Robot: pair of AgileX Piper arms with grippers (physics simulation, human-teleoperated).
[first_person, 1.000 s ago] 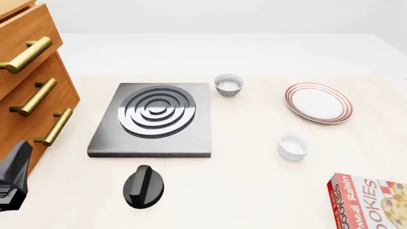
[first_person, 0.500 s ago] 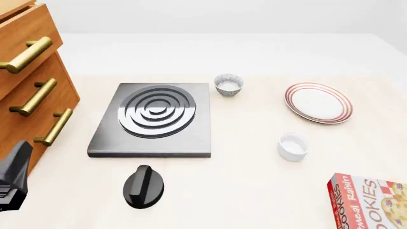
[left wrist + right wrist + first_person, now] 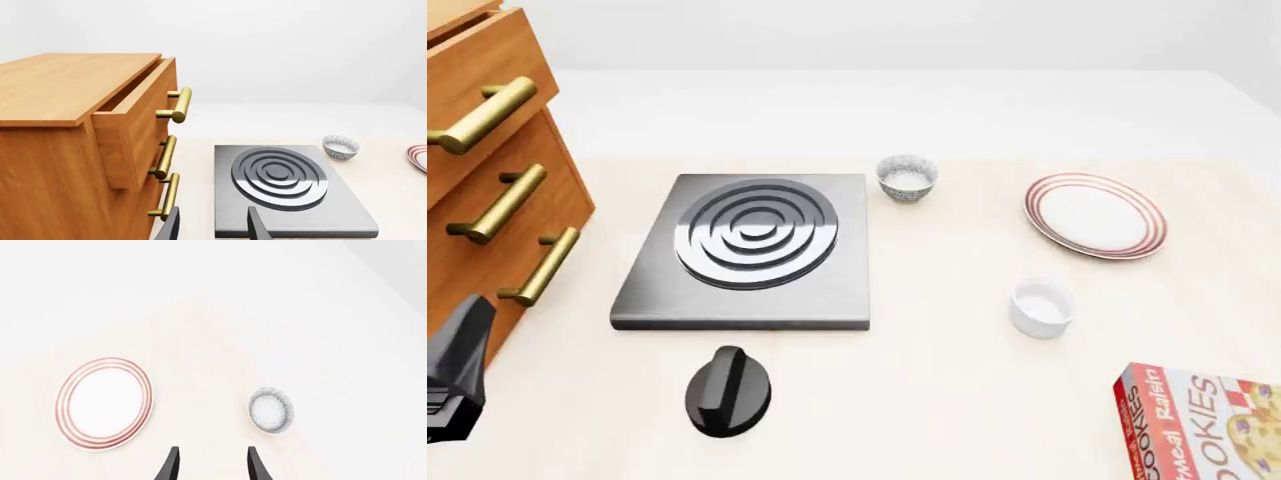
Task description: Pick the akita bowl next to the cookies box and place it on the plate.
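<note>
The right gripper [image 3: 212,467] is hanging with its two fingers spread wide, holding nothing. Just ahead of it, a little to one side, the akita bowl [image 3: 271,410] is sitting upright on the table. The plate [image 3: 105,403] is lying ahead on the other side, apart from the bowl. The left gripper [image 3: 212,229] is also spread wide and holding nothing, pointing at the grey stove [image 3: 287,190], with the same akita bowl [image 3: 341,147] sitting past it. The cookies box [image 3: 1201,420] is lying at the near right corner
</note>
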